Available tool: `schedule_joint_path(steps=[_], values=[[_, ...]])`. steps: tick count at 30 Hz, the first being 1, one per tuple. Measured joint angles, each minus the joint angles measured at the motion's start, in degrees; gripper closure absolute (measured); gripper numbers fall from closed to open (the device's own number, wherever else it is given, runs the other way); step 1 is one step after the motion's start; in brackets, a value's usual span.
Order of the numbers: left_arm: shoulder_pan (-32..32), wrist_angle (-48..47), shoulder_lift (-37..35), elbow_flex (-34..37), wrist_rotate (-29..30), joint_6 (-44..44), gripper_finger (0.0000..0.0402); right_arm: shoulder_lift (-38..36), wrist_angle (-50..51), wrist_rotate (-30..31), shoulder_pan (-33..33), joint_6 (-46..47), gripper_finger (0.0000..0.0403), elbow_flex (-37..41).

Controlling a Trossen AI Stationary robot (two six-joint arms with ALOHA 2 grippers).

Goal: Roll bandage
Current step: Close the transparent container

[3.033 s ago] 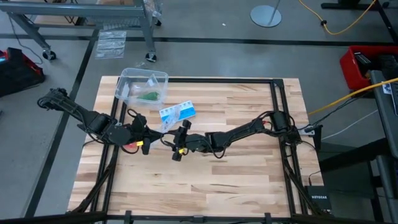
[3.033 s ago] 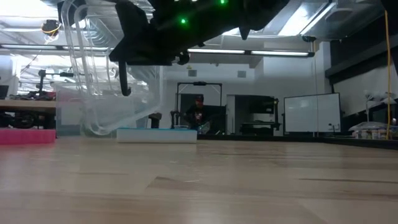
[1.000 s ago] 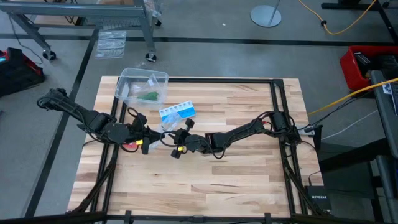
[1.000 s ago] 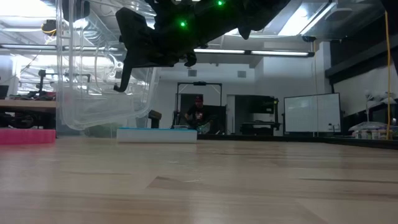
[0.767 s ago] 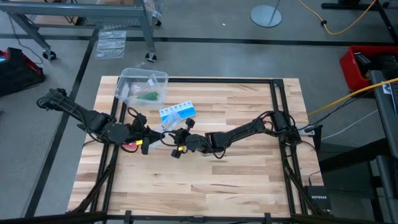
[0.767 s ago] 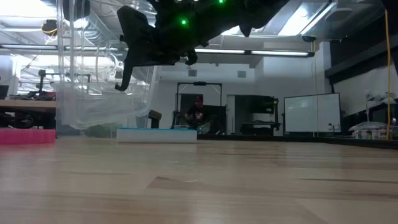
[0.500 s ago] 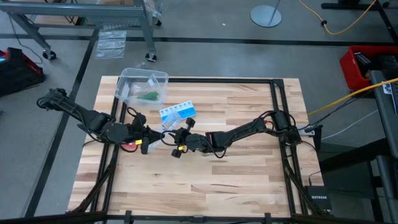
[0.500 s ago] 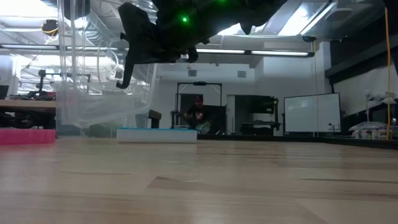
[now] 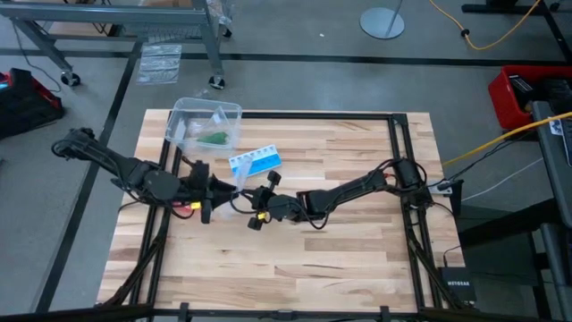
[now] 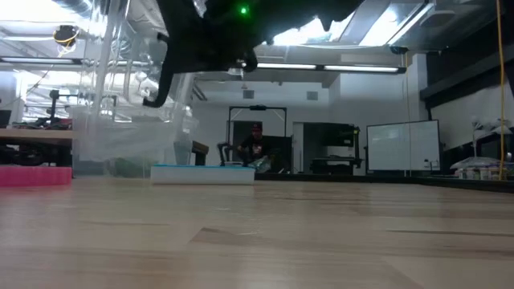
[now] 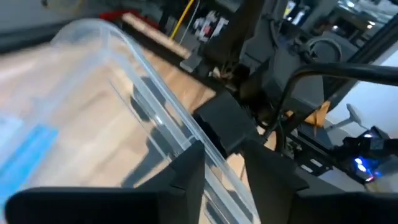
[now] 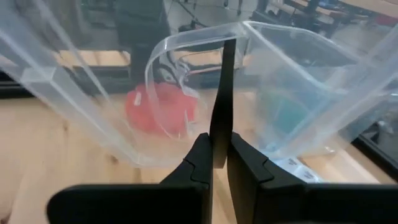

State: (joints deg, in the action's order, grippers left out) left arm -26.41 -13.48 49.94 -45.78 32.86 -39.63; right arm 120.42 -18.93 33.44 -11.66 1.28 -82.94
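1. Bandage: a small dark green bundle lying inside the clear tub, well beyond both tools at the desk's far-left corner. It is touched by neither tool.
2. Edges and room: the tub overhangs the desk's far edge. The blue-and-white pill box lies just past the two tools, between them and the tub. To the near side of the tools and out to the right tool's side, the wooden desk is bare planks.
3. Left tool: it is released, with its fingers apart. The rim of a clear plastic lid runs through the gap between them.
4. Right tool: it is clenched on a thin edge of the same lid. The lid hangs above the desk between the two tools.
5. Pose: both arms reach inward from their own sides and meet left of the desk's middle, tools close together and nearly facing each other. A red disc shows through the lid beyond the right tool, below the left arm.
6. Surface and room: the desk is pale butcher-block with a dark frame. Across the room a person sits among racks and whiteboards.
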Motion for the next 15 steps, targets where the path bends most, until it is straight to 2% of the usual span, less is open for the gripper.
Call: schedule_joint_path(steps=[3,8,15], values=[[1.5,0.6,-1.9,0.0,1.0,4.5,0.0286,-1.7,3.0,1.5,0.0,-0.1,0.0375,0.0],[3.9,0.6,-6.5,0.0,6.4,12.5,0.0297,-4.5,8.9,4.2,0.4,-0.3,0.0375,0.0],[6.2,0.2,-14.5,0.0,11.8,25.3,0.0316,-6.9,13.0,1.3,3.2,-1.6,0.0375,0.0]])
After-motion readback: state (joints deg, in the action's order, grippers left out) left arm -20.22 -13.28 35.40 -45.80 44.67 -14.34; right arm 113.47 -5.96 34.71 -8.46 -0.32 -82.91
